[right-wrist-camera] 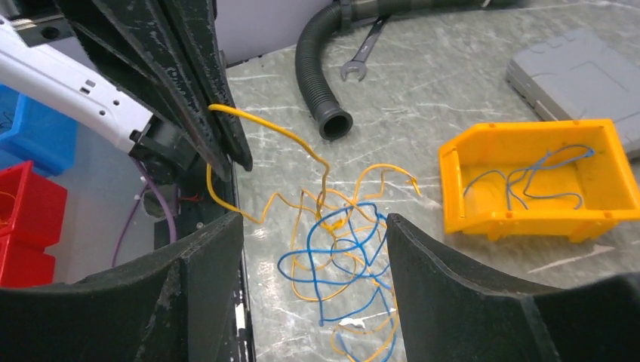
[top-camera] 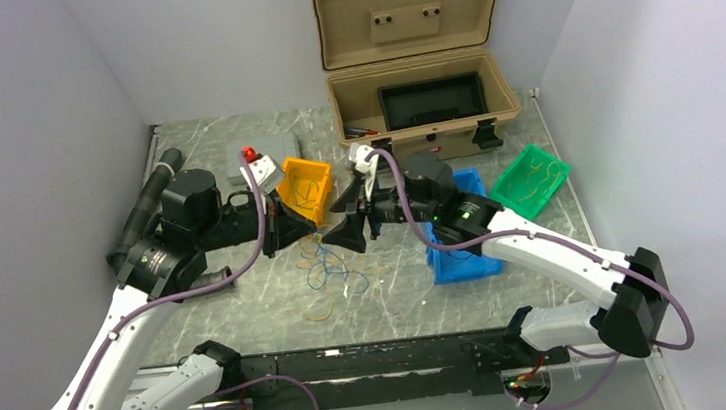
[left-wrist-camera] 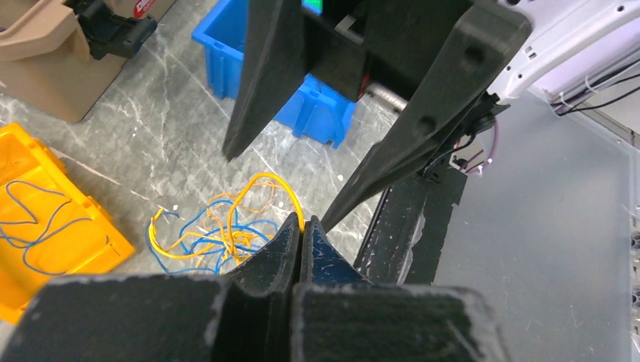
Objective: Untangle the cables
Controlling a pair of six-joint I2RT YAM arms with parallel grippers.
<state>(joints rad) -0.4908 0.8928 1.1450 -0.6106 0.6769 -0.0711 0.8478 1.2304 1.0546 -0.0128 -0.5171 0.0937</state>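
One yellow strand [right-wrist-camera: 260,124] is pinched right at the tips of the left gripper [left-wrist-camera: 302,225], jaws shut tight on it. The right gripper [right-wrist-camera: 313,221] is spread wide, and the tangled cables [right-wrist-camera: 340,260] are seen below, between its jaws.

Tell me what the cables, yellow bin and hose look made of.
The cables: thin wire in yellow and blue plastic-like insulation, looping loosely. The yellow bin: rigid moulded plastic, smooth, slightly shiny walls. The hose: black, ribbed, matte; probably flexible plastic or rubber.
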